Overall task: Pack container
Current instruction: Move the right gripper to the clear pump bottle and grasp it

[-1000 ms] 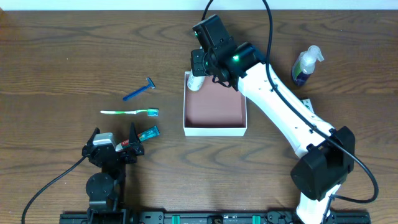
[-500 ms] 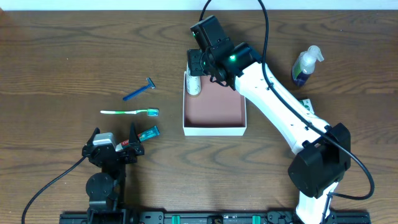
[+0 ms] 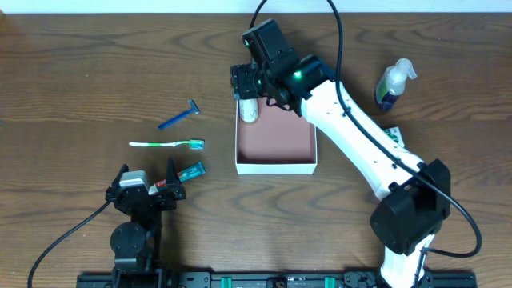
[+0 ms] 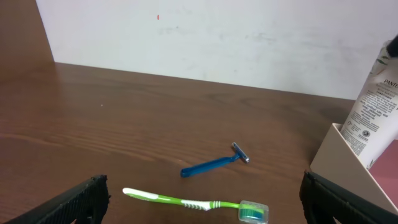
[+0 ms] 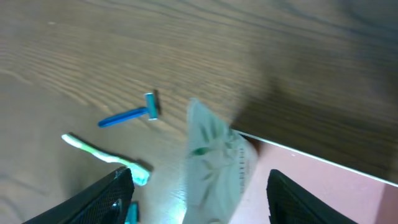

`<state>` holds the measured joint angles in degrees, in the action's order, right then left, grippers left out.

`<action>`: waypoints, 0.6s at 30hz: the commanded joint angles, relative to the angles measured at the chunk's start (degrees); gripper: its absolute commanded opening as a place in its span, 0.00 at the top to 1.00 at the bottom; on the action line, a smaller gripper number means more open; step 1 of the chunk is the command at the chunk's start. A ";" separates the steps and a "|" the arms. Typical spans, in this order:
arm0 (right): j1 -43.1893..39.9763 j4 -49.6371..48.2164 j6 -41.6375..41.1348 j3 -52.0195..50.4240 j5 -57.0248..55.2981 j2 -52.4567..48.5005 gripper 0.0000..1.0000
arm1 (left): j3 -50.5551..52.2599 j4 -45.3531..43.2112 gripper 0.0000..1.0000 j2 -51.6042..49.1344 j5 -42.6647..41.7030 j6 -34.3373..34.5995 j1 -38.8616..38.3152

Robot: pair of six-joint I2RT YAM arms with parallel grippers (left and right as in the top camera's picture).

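The container [image 3: 276, 168], a shallow white box with a pinkish-brown inside, sits at mid-table. A white toiletry bottle [image 3: 250, 110] leans in its far left corner. My right gripper [image 3: 250, 82] hovers over that corner, open. In the right wrist view the bottle [image 5: 217, 168] stands between the spread fingers of the right gripper [image 5: 208, 205] with gaps on both sides, beside the container's wall [image 5: 348, 186]. My left gripper [image 3: 146, 168] rests open near the front left. In its wrist view the left gripper [image 4: 202, 218] frames the toothbrush [image 4: 193, 202], with the bottle [image 4: 376, 118] at far right.
A blue razor [image 3: 180, 116], a green toothbrush [image 3: 166, 144] and a small teal packet [image 3: 190, 170] lie left of the container. A spray bottle [image 3: 394, 84] and a small green packet [image 3: 394, 136] are on the right, by the right arm.
My right gripper has gone from shut to open and let go of the white bottle, which now leans in the container's corner. The gripper shifted slightly left. The left arm is still.
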<state>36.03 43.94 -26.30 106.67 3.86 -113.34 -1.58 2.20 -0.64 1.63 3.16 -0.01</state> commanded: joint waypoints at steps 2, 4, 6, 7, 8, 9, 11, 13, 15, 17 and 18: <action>0.48 1.57 0.52 4.26 2.84 3.52 0.30 | 1.36 1.88 0.02 0.04 0.26 -0.28 0.33; 0.46 3.37 -0.02 5.57 2.58 4.15 0.30 | 1.36 1.88 0.02 0.04 0.26 -0.28 0.33; 0.46 5.05 -0.04 6.88 1.44 4.83 0.30 | 1.36 1.88 0.02 0.04 0.28 -0.28 0.33; 0.35 6.12 -0.04 7.56 -0.31 5.31 0.29 | 1.36 1.88 0.02 0.04 0.28 -0.28 0.33; 0.31 6.95 -0.02 8.00 -2.25 5.79 0.28 | 1.36 1.86 0.02 0.04 0.28 -0.28 0.33; 0.15 7.82 -0.02 8.35 -4.42 6.27 0.27 | 1.36 1.88 0.02 0.04 0.28 -0.28 0.33; -0.39 10.21 0.04 9.14 -9.42 7.41 0.25 | 1.36 1.88 0.02 0.04 0.28 -0.28 0.33; -1.44 13.31 0.22 9.81 -14.32 8.59 0.24 | 1.36 1.86 0.02 0.04 0.28 -0.28 0.33; -3.23 16.48 0.24 9.94 -18.34 9.90 0.23 | 1.36 1.88 0.02 0.04 0.28 -0.28 0.33; -6.38 19.82 0.26 9.94 -20.92 10.99 0.22 | 1.36 1.88 0.02 0.04 0.28 -0.28 0.33; -7.67 20.74 0.37 9.94 -21.24 11.15 0.22 | 1.36 1.88 0.02 0.04 0.28 -0.28 0.31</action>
<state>32.47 63.20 -26.33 115.44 -9.61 -104.07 -1.58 2.20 -0.64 1.63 3.16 -0.01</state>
